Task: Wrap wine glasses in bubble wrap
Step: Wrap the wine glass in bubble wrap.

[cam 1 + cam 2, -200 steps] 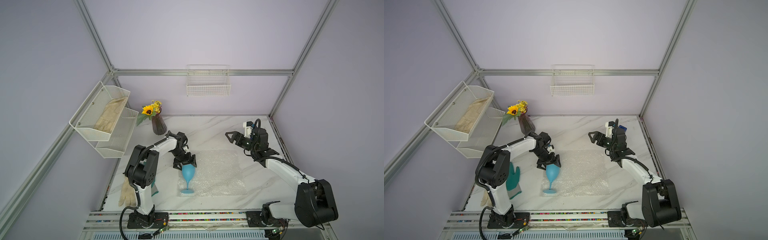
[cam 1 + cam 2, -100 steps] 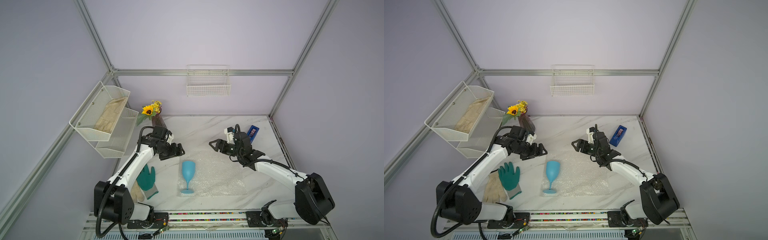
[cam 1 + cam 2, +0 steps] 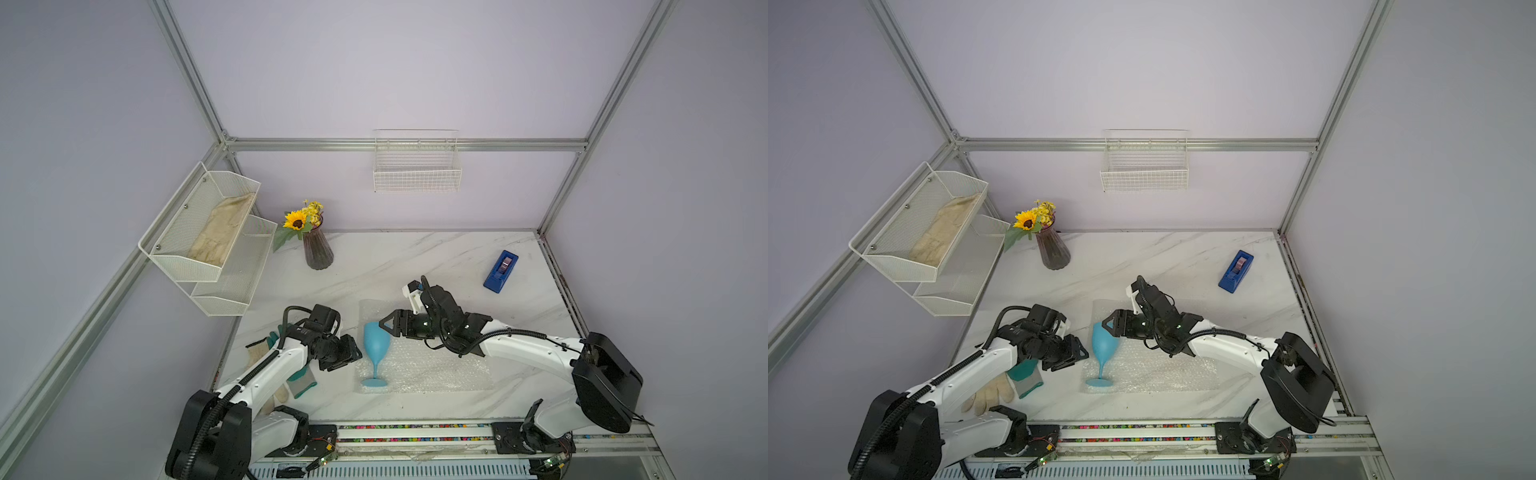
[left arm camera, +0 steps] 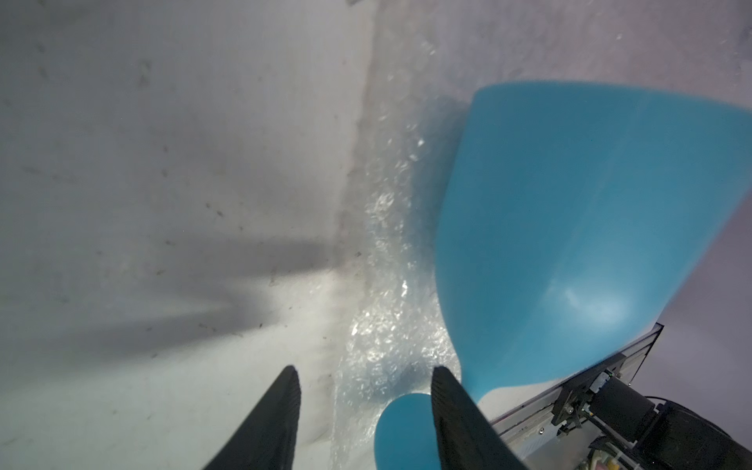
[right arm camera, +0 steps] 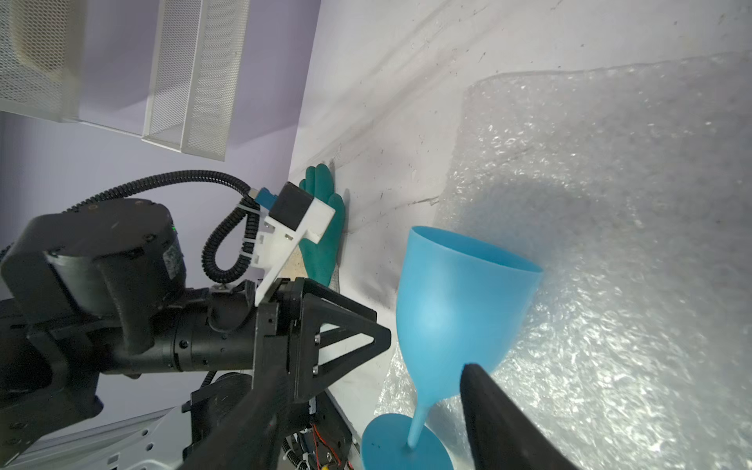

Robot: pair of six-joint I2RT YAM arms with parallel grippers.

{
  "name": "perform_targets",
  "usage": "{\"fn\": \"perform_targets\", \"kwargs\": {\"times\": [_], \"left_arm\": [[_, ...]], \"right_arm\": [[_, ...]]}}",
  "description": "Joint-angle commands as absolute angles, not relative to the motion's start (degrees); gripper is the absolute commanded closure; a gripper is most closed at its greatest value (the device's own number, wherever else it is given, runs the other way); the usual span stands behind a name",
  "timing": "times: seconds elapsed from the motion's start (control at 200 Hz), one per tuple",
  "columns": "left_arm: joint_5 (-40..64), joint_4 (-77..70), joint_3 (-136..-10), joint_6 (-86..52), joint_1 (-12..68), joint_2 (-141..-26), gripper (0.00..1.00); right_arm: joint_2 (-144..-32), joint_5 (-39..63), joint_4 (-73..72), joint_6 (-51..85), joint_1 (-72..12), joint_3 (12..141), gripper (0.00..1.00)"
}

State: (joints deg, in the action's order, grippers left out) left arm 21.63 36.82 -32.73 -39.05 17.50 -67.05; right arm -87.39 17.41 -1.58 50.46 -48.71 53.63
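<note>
The right arm has swung in toward the wine glass (image 3: 376, 340) since the earlier frames, while the glass itself has stayed put. It stands on its foot at the corner of the bubble wrap (image 3: 432, 370) nearest the left arm's base, and the sheet lies flat on the marble table (image 3: 415, 257). Now the left gripper (image 3: 352, 358) sits just beside the cup, its 2 fingers apart with only the table, the sheet's edge and the glass's foot between them in the left wrist view. From the opposite side the right gripper (image 3: 384, 328) reaches the upper cup, jaws likewise apart. 1 finger overlaps the cup in the right wrist view, and whether it touches I cannot tell. A teal glove (image 3: 1025, 376) and a beige glove (image 3: 988, 397) lie partly under the left arm.
</note>
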Motion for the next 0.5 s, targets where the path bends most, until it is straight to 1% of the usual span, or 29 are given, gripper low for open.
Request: {"fn": "perform_targets", "kwargs": {"times": [0.0, 0.13, 0.365, 0.495], "left_arm": [[22.2, 30.3, -29.6, -42.1, 18.3, -65.4, 0.49], [24.8, 27.6, -28.1, -41.9, 19.0, -65.2, 0.5], [26.5, 24.8, -25.6, -42.5, 19.7, -67.1, 0.51], [27.6, 23.5, -25.1, -42.4, 19.8, -66.6, 0.56]], "right_arm": [[-89.2, 15.6, -0.6, 52.4, -49.7, 56.0, 0.31], [-91.2, 15.8, -0.1, 52.8, -50.3, 57.1, 0.34], [-91.1, 15.2, -1.6, 55.2, -50.4, 55.9, 0.35], [-91.8, 15.4, -0.5, 54.8, -50.3, 56.5, 0.35]]}}
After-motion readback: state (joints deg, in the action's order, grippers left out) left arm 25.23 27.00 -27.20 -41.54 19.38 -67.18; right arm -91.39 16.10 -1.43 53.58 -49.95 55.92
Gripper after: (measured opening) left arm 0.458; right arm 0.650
